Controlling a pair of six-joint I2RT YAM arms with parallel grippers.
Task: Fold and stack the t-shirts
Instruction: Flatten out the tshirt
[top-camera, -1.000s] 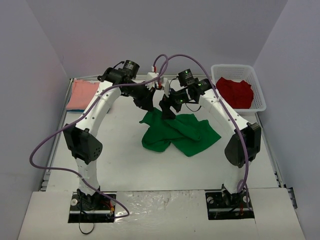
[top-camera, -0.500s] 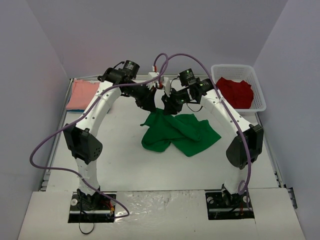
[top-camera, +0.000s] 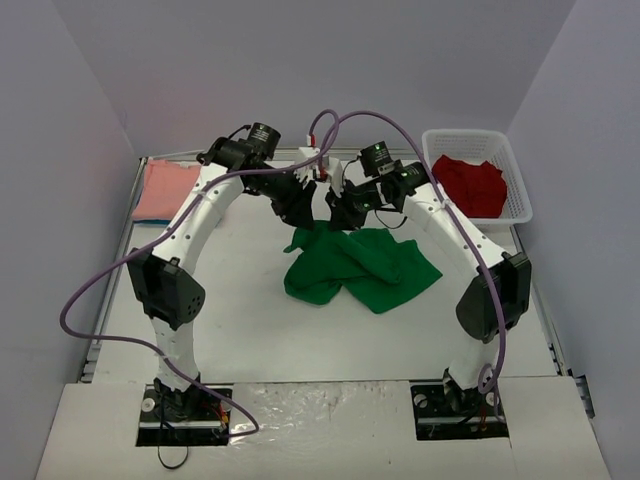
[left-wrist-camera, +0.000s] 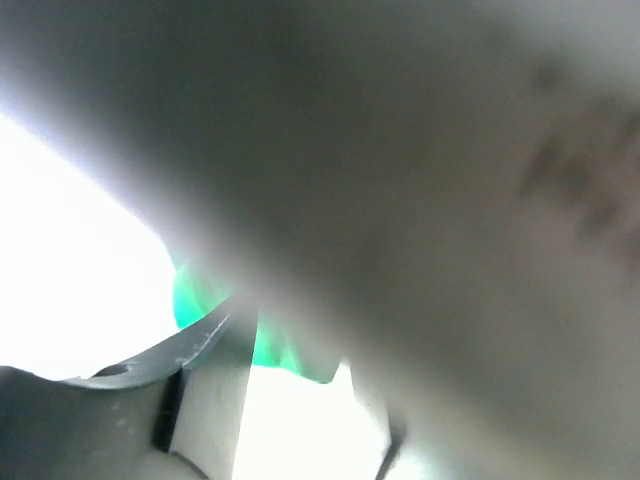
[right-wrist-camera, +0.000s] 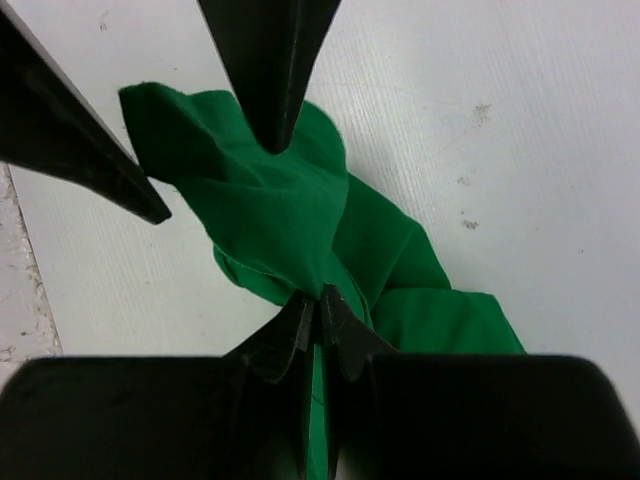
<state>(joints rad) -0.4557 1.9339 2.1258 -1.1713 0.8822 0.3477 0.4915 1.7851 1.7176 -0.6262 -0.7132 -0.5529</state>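
At mid-table, green t-shirt (top-camera: 360, 265) pinched in right hand (right-wrist-camera: 318, 305), left hand (right-wrist-camera: 220, 182) spread over its edge

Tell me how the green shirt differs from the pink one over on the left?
The green shirt lies crumpled mid-table, its upper edge pinched by the right gripper. The pink shirt lies flat and neatly folded in the far left corner, untouched. The green one covers more table. Both are plain, solid-coloured cloth.

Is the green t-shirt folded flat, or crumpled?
Crumpled: the green t-shirt lies in a twisted, uneven heap on the table, one edge pinched in the right gripper.
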